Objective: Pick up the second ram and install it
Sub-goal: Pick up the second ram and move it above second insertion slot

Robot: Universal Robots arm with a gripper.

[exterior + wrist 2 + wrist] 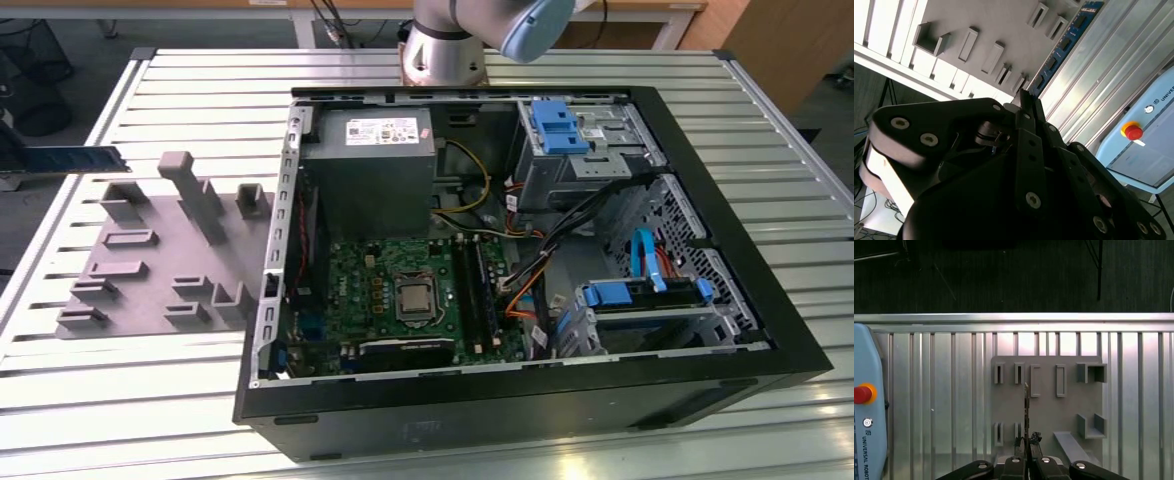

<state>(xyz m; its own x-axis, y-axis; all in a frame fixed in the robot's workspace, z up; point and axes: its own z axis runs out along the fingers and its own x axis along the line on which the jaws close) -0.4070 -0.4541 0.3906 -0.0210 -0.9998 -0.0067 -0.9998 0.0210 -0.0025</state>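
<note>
Slatted metal table (pixel 160 400) carries a grey slotted holder (pixel 167 250), with an open computer case (pixel 534 250) at its 3 o'clock in the exterior view. My jaws are clamped tight on the second ram (pixel 67 160), at the holder's 10 o'clock. Holder posts stand between ram and case. Pendant (pixel 866 430) lies nearby.

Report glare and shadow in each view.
Exterior view: glare streaks the table; the computer case is dim inside. First wrist view: bright patches on the table beside the gray holder. Second wrist view: the tool, holding the second ram, looks dark.
</note>
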